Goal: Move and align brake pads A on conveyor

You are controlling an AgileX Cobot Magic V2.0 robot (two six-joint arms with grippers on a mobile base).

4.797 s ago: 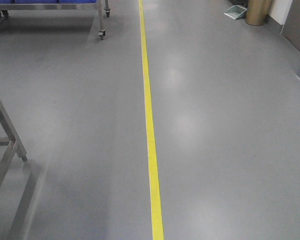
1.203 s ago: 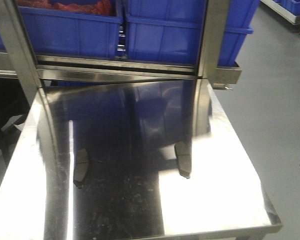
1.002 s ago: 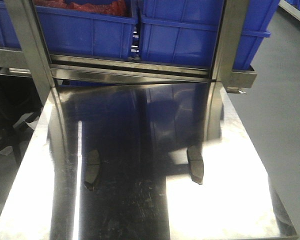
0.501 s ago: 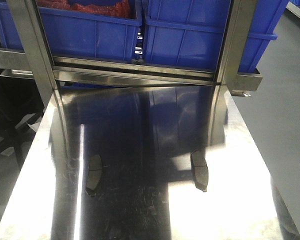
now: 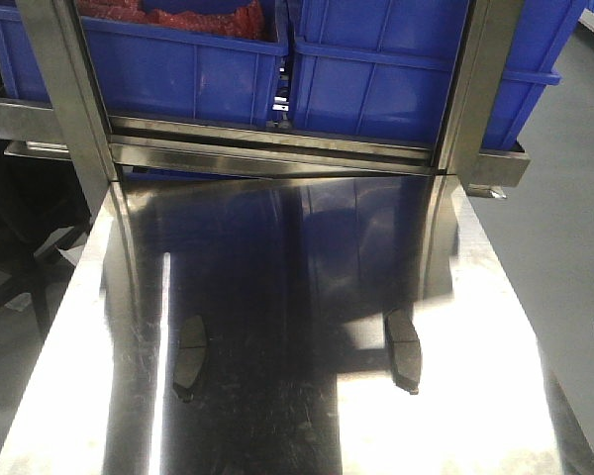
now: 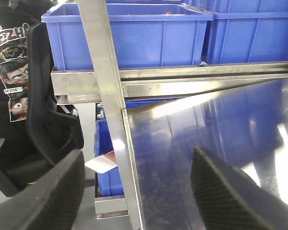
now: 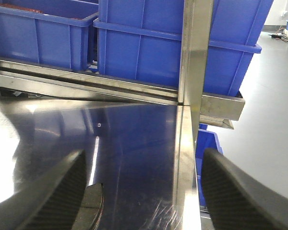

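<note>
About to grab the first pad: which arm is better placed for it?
Right, probably. The right gripper is open over the table with a pad low in its view. The left gripper, also open, hangs at the table's left edge, and its view shows only part of a pad, mostly hidden behind a finger.

- The left gripper [image 6: 138, 158] had broad black fingers [image 6: 221, 191] with rounded tips and a fine woven texture.
- The right gripper [image 7: 144, 155] had the same black textured fingers [image 7: 240, 196].
</note>
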